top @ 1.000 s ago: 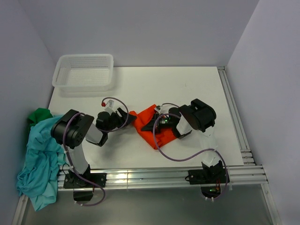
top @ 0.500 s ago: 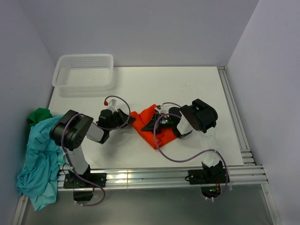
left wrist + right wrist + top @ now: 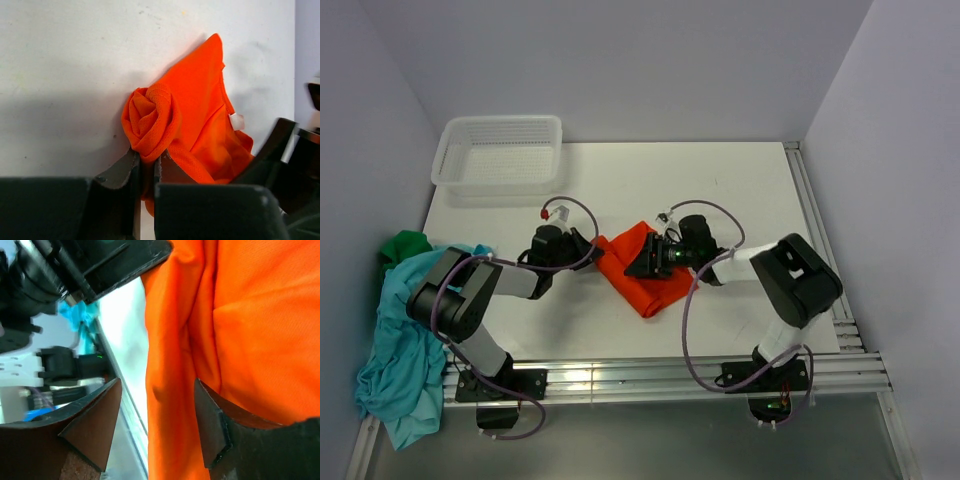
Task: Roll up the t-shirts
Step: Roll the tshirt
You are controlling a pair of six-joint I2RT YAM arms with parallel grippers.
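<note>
Near mid-table, on the white table (image 3: 740, 200): orange-red t-shirt (image 3: 638, 290), bunched into a rough diamond between the two grippers. At its left corner, wound into a tight spiral, like a rosette when seen end-on from the left wrist. From there spreads flat and creased toward the right arm, with a small white tag showing at one edge.

Left gripper (image 3: 588, 250): clenched on the orange-red t-shirt. Pinches the cloth just under the spiral, fingers (image 3: 122, 170) nearly together with only a thin fold between them. Reaches in low over the table from the left side.

Right gripper (image 3: 646, 262): released, grips nothing. Hangs over the shirt's upper right part with fingers (image 3: 90, 425) well apart. Between them, a long fold of orange cloth, close by one finger; whether touching, cannot tell.

Off the table's left edge: teal-blue t-shirt (image 3: 400, 340), heaped loose and hanging down past the edge. Just behind it and touching: dark green t-shirt (image 3: 405, 245), mostly covered. Neither rolled.

At the table's far left corner: white mesh basket (image 3: 500, 186), upright, well apart from the orange-red t-shirt and both grippers.
</note>
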